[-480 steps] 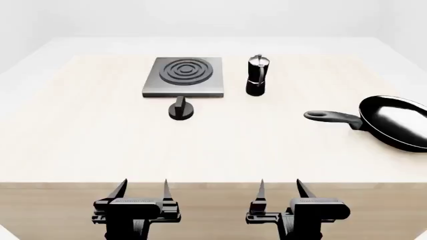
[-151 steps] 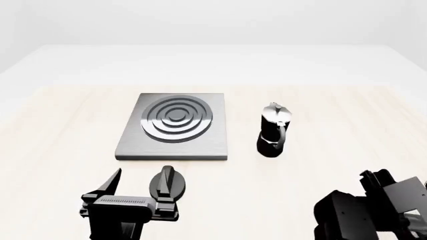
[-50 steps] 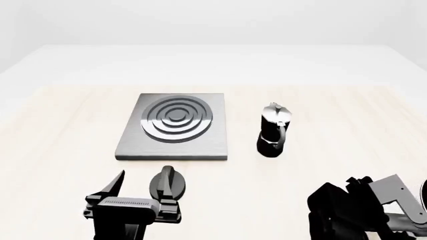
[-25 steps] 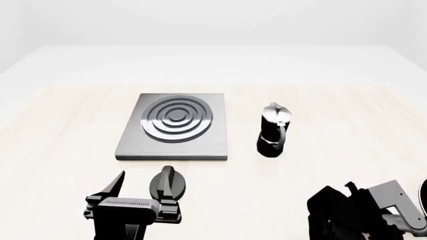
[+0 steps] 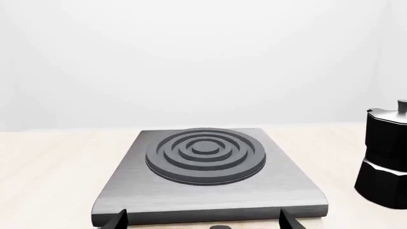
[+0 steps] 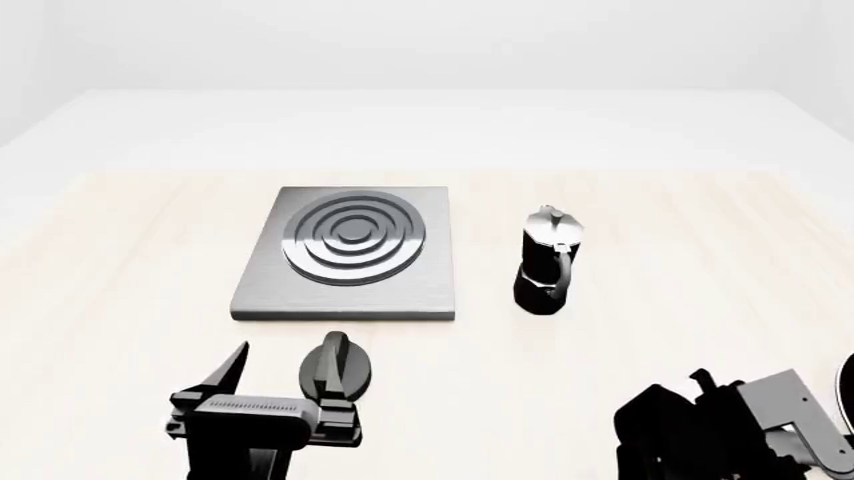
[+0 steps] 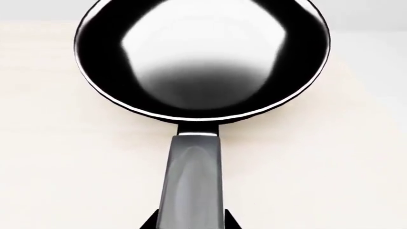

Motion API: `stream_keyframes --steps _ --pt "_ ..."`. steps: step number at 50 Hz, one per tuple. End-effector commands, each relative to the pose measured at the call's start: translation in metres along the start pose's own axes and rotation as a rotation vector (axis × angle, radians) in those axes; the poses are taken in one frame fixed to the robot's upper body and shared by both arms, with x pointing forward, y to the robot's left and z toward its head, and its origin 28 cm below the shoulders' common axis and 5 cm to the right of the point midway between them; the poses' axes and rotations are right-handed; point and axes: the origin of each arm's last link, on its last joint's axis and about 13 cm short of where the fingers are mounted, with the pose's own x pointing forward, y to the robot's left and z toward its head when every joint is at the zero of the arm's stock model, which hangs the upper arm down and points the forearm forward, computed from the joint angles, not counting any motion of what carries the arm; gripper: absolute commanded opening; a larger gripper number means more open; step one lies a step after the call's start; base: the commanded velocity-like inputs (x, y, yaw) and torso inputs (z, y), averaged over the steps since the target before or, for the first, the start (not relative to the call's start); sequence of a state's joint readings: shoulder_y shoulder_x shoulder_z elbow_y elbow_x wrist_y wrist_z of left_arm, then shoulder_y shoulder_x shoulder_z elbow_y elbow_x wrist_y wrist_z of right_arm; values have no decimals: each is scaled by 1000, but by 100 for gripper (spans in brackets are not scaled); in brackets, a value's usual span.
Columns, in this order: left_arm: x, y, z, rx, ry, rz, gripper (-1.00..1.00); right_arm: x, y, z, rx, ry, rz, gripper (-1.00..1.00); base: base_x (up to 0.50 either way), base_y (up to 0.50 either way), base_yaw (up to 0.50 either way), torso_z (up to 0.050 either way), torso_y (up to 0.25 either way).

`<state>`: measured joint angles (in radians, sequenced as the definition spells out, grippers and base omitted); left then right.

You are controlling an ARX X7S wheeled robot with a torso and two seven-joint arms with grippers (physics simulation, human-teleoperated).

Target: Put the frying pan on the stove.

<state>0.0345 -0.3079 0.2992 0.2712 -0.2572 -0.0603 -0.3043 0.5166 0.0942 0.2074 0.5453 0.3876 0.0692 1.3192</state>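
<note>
Table [image 6: 694, 300]: one stove [image 6: 350, 262], one frying pan [image 7: 202, 62].

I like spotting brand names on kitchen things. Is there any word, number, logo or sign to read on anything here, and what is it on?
There is no readable text in any view.
Stove: plain grey metal, dark rings, no markings.
Coffee pot: no label.
Knob: no numbers or marks.
Frying pan: only glossy reflections, and its handle is bare.

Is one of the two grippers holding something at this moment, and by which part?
The right gripper has its jaws around the handle of the frying pan, but a firm grip cannot be confirmed. The left gripper is open and holds nothing.
</note>
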Motion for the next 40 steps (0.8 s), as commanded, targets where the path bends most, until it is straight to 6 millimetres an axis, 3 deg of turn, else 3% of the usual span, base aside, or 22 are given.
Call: stream_keyframes --steps 1,17,40 --pt "0 0 -1 0 2 2 100 -8 -2 10 9 -96 63 -100 0 0 0 0 0" --pt "-1 0 -3 -2 6 2 100 -21 -5 15 8 -161 112 -100 0 0 0 0 0" --pt "1 -1 3 8 -7 -3 100 -43 -12 42 98 -217 256 -100 0 0 0 0 1"
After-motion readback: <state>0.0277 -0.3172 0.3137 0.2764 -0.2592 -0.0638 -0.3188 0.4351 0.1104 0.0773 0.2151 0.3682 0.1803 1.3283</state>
